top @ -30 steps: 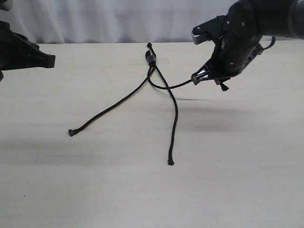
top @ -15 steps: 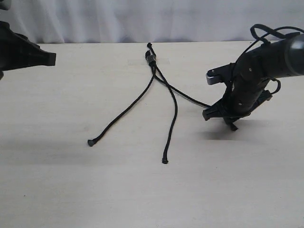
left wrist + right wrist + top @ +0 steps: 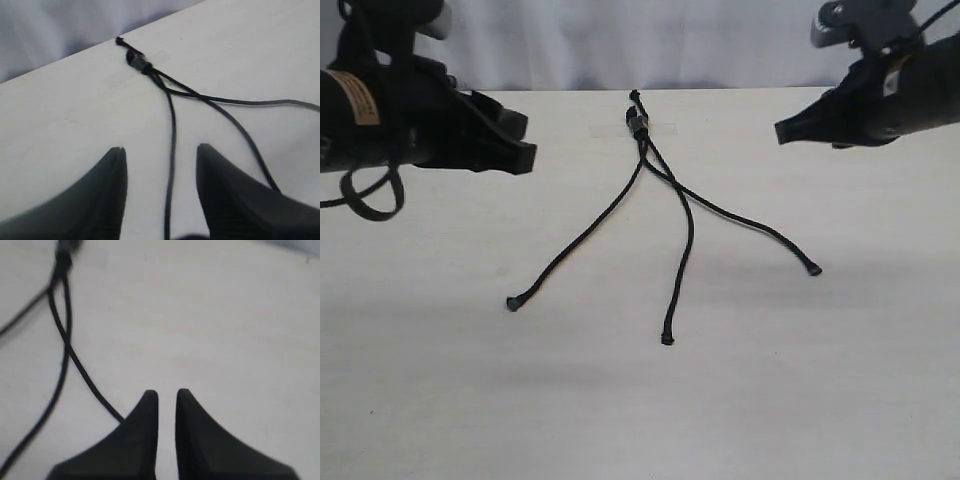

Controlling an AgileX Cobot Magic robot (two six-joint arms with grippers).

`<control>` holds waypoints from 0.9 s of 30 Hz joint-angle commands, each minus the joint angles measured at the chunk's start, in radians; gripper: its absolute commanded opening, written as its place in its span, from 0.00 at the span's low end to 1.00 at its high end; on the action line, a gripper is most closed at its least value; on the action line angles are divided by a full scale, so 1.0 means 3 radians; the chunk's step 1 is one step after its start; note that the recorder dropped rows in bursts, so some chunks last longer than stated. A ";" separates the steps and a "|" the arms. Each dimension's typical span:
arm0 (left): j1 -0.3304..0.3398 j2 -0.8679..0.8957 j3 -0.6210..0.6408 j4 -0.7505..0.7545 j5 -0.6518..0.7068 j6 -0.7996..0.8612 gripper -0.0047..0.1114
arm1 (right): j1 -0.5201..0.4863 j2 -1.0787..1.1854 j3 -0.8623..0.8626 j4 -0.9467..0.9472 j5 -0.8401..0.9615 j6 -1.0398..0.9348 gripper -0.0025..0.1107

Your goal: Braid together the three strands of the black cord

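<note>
Exterior, changes: right claw [image 3: 782, 132] has dropped the right-hand strand [image 3: 745, 220] and lifted to the upper right. Left claw [image 3: 525, 152] has pushed in from the upper left.
Exterior, cord: the black cord [image 3: 638, 122] lies on the bench [image 3: 640, 420], knot at top centre, three strands [image 3: 692, 238] fanning downward.
Left wrist: fingers [image 3: 100, 200] spread wide. One strand runs along the bench between them, unpinched, with its lower end cut off.
Right wrist: pretty blurry. Fingers [image 3: 135, 440] just a narrow slit apart, pinching nothing, cord at upper left.
</note>
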 commanded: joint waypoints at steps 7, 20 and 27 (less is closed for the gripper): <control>-0.0552 0.0730 -0.0169 -0.0029 -0.0077 -0.0017 0.41 | -0.0381 -0.1134 0.1019 0.0175 -0.1025 0.0029 0.06; -0.1144 0.1989 -0.1085 -0.0194 0.0572 -0.0022 0.41 | -0.0524 -0.1130 0.1158 0.0204 -0.1203 0.0035 0.06; -0.1164 0.2382 -0.1359 -0.0189 0.0681 -0.0022 0.41 | -0.0524 -0.1130 0.1158 0.0204 -0.1203 0.0035 0.06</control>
